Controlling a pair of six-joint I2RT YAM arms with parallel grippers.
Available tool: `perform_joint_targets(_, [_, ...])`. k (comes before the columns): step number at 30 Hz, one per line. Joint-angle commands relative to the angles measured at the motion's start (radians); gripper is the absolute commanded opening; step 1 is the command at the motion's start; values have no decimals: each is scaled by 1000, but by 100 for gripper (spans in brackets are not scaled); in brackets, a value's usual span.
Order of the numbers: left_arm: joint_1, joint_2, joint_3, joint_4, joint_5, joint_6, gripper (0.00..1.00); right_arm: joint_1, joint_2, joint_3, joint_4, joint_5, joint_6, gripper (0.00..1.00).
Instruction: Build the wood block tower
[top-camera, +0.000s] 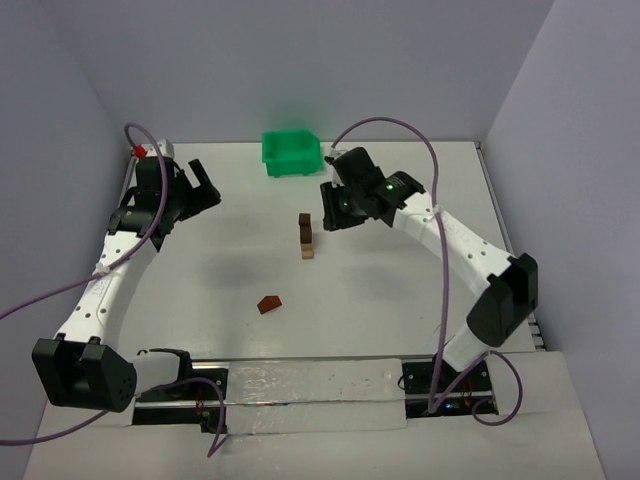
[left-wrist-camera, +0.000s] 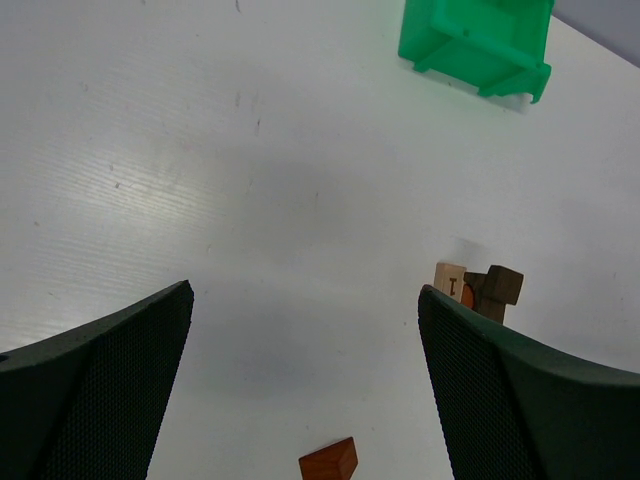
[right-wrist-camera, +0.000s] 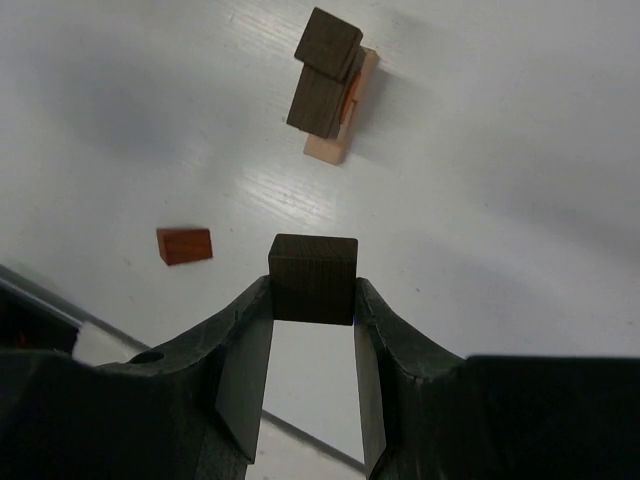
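The wood block tower stands mid-table as a narrow stack, with a light tan block at the bottom and dark brown blocks above it. In the left wrist view the wood block tower shows beside the right finger. My right gripper is shut on a dark brown cube, held above the table just right of the tower. A reddish-brown block lies alone nearer the arm bases. My left gripper hangs open and empty at the far left.
A green plastic bin sits at the back of the table, behind the tower. White walls close in the back and both sides. The arm bases and their rail run along the near edge.
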Motion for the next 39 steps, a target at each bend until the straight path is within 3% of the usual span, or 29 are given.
perform_joint_targets(1, [4,-27,7,19,-46,-24,99,66,128,137,-50,110,193,0])
perform_joint_targets(5, [4,-26,19,25,-82,-16,99,156,221,262,-87,248,222,0])
perform_joint_targets(16, [7,7,35,40,-94,-31,99,215,368,367,-130,340,272,0])
perform_joint_targets(39, [9,50,58,75,-62,-47,99,78,515,458,-148,222,244,0])
